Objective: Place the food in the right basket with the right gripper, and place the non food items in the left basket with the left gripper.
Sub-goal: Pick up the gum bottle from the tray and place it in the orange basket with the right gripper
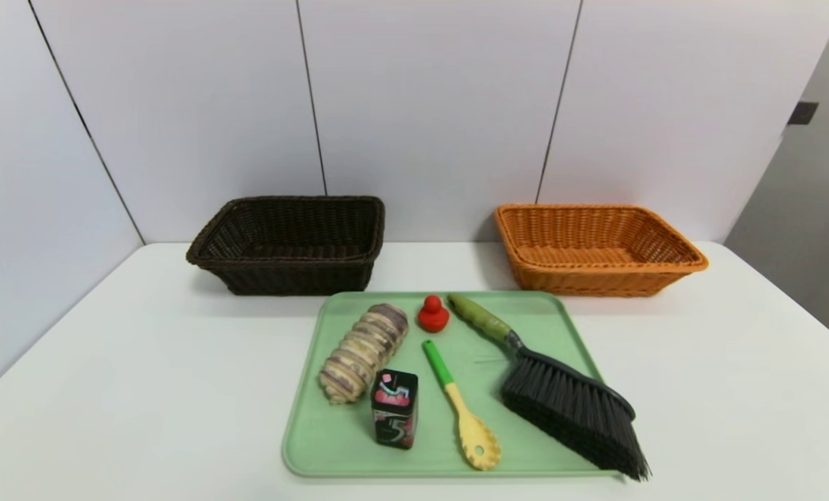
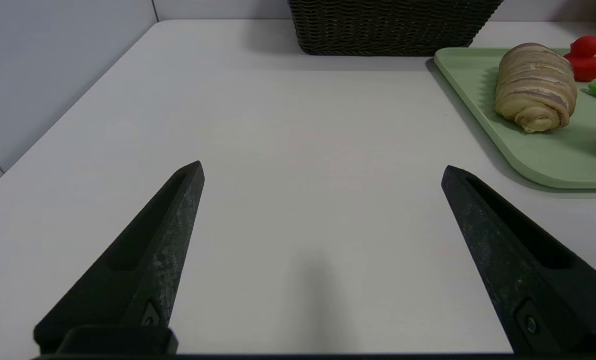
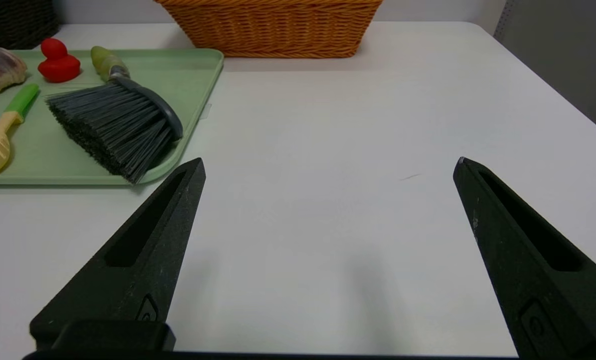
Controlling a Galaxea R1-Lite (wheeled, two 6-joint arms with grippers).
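Note:
On a green tray (image 1: 330, 431) lie a striped beige roll (image 1: 364, 351), a small black box with a red-pink 5 (image 1: 395, 408), a red knob-shaped toy (image 1: 433, 314), a yellow slotted spoon with a green handle (image 1: 460, 405) and a black-bristled brush with an olive handle (image 1: 560, 396). Behind the tray stand the dark brown basket (image 1: 292, 243) on the left and the orange basket (image 1: 595, 248) on the right, both with nothing in them. My left gripper (image 2: 322, 170) hangs open over bare table, left of the tray. My right gripper (image 3: 328, 165) hangs open right of the tray, near the brush (image 3: 115, 125). Neither arm shows in the head view.
The white table (image 1: 143, 390) ends at a grey panel wall (image 1: 428, 104) just behind the baskets. Its right edge (image 3: 553, 95) drops off beside the orange basket (image 3: 272, 27). The brush bristles overhang the tray's front right corner.

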